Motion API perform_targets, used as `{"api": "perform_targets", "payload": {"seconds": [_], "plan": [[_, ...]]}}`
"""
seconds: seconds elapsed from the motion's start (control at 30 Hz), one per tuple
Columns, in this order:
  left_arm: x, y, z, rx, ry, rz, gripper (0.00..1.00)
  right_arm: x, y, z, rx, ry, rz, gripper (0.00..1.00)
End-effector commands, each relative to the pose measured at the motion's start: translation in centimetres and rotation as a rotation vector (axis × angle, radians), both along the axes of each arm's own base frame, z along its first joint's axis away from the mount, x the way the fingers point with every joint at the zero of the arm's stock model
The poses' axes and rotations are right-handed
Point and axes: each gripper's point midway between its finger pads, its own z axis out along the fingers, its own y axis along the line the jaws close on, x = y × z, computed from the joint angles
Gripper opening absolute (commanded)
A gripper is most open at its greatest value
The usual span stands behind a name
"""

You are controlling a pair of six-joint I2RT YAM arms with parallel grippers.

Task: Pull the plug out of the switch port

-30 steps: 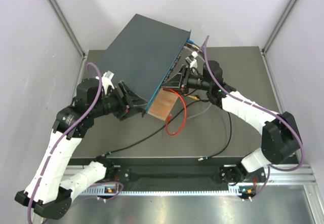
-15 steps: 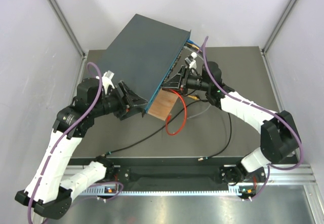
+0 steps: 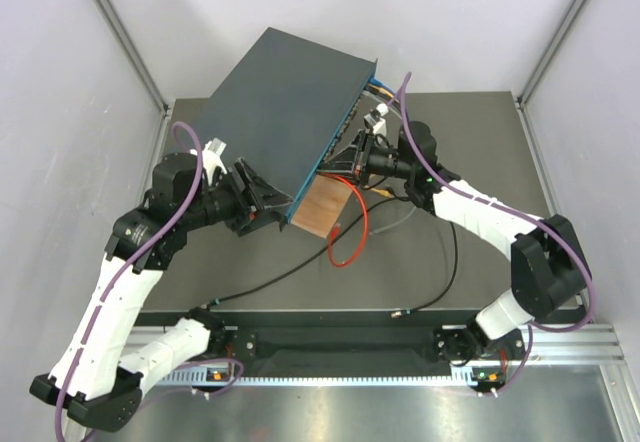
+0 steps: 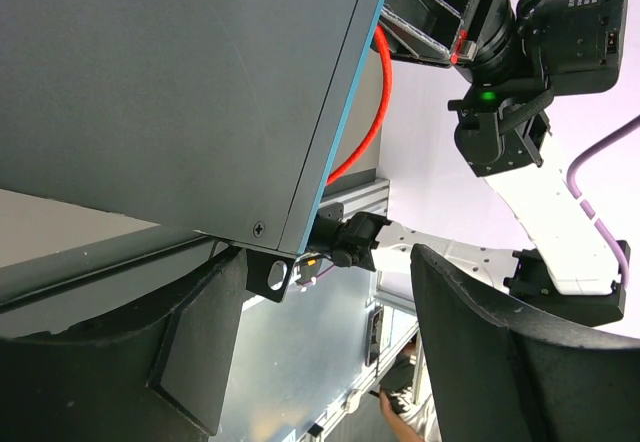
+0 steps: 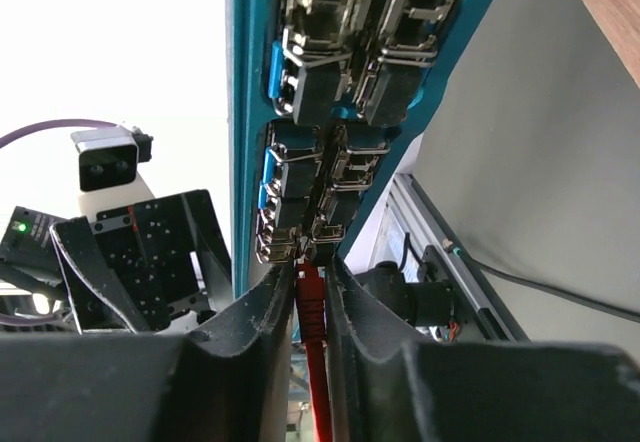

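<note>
The red plug (image 5: 308, 297) sits in a socket toward the near end of the switch's (image 3: 285, 112) port face, pinched between the right fingers (image 5: 250, 332), which are drawn narrow around it. The switch stands tilted above the far left of the bench (image 3: 480, 142), its sockets facing right. The left fingers (image 4: 200, 342) are spread wide, with the switch's near corner between them.
</note>
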Motion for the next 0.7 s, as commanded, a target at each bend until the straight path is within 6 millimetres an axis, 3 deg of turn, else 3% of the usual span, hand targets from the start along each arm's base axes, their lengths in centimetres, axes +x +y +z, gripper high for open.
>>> {"api": "perform_targets", "payload": {"seconds": [0.0,0.03,0.1,0.23,0.27,0.3,0.37,0.5,0.63,0.67], "plan": [[0.3,-0.4,1.0,-0.028,-0.039,-0.007,0.71,0.1,0.6,3.3,0.088,-0.099,-0.004,0.15],[0.3,-0.4,0.9,-0.027,-0.037,-0.007,0.71,0.1,0.7,3.3,0.090,-0.096,-0.006,0.14],[0.3,-0.4,1.0,-0.028,-0.040,-0.007,0.71,0.3,0.7,3.2,0.096,-0.094,-0.003,0.00],[0.3,-0.4,1.1,-0.028,-0.043,-0.007,0.71,-0.1,0.4,3.6,0.086,-0.127,-0.002,0.00],[0.3,-0.3,1.0,-0.027,-0.040,-0.007,0.71,0.0,0.2,3.4,0.054,-0.146,-0.010,0.00],[0.2,-0.3,1.0,-0.025,-0.041,-0.007,0.71,-0.3,-0.2,1.6,-0.045,-0.079,-0.015,0.00],[0.2,-0.3,0.9,-0.022,-0.040,-0.005,0.71,-0.4,-0.5,1.9,-0.084,-0.152,-0.016,0.00],[0.2,-0.2,0.7,-0.018,-0.036,-0.003,0.71,-1.3,-1.5,1.6,-0.049,-0.125,-0.015,0.00],[0.2,-0.2,0.7,-0.017,-0.037,-0.007,0.71,-2.9,-1.6,0.0,-0.016,-0.037,0.041,0.00],[0.2,-0.2,0.8,-0.017,-0.040,-0.007,0.71,-2.7,-1.8,1.2,0.033,-0.075,0.020,0.00]]}}
